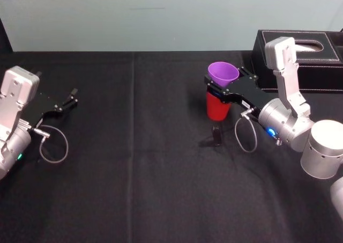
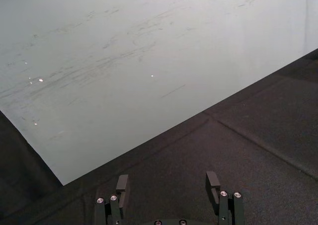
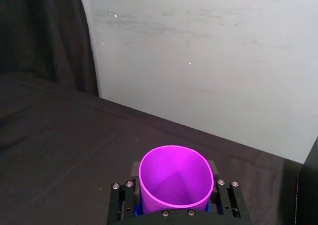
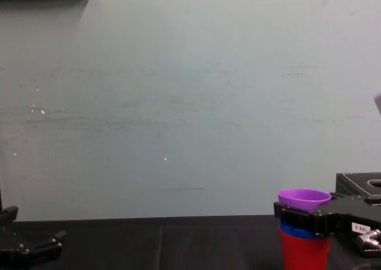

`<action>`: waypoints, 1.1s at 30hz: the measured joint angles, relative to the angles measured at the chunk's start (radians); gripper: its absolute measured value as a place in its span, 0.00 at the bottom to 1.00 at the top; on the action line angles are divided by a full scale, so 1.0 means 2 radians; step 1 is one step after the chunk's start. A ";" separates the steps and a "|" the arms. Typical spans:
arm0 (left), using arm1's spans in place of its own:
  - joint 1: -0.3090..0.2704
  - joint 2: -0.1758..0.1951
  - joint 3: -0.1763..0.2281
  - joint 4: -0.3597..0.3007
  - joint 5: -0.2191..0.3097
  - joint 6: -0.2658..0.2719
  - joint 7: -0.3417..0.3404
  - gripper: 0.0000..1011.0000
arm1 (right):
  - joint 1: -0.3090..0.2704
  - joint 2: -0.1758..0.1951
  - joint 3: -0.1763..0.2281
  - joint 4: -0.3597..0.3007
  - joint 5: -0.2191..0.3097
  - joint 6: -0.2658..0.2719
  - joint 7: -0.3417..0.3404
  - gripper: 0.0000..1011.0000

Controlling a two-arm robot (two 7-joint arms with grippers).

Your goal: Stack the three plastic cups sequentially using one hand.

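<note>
Cups first: you have three, one of each colour, nested into a single stack (image 1: 217, 111) right of the table's centre. The purple cup (image 1: 223, 71) sits on top with its mouth open upward. The blue cup (image 4: 293, 229) shows as a thin band under it, and the red cup (image 1: 217, 108) is on the outside at the bottom. All three are smooth and tapered, and the purple cup's rolled rim catches the light in the right wrist view (image 3: 176, 178).

You have two grippers. The right gripper (image 1: 218, 91) is clenched on the stack just under the purple rim, with a finger on each side, as the chest view (image 4: 309, 217) shows from the side. The red base stands on the black cloth (image 1: 134, 173), and a dark shadow lies on the cloth in front of it. You cannot tell which cup wall the fingers actually press on.

The left gripper (image 1: 64, 102) hovers over the left of the table, well apart from the cups. Its fingers (image 2: 122, 183) are spread and hold nothing.

One black box (image 1: 316, 55) with white stitching stands at the back right, just behind the right arm. A pale wall (image 4: 178, 103) runs behind the table, and the cloth between the two grippers is bare.
</note>
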 joint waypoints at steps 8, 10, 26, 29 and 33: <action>0.000 0.000 0.000 0.000 0.000 0.000 0.000 0.99 | 0.000 0.000 0.000 0.000 0.000 0.000 0.000 0.75; 0.000 0.000 0.000 0.000 0.000 0.000 0.000 0.99 | 0.000 0.000 0.000 0.000 0.000 0.000 0.000 0.75; 0.000 0.000 0.000 0.000 0.000 0.000 0.000 0.99 | 0.000 0.000 0.000 -0.002 0.000 0.000 0.000 0.92; 0.000 0.000 0.000 0.000 0.000 0.000 0.000 0.99 | 0.000 0.001 0.000 -0.002 0.000 0.000 0.000 0.99; 0.000 0.000 0.000 0.000 0.000 0.000 0.000 0.99 | 0.000 0.000 0.000 -0.002 0.000 0.000 0.000 0.99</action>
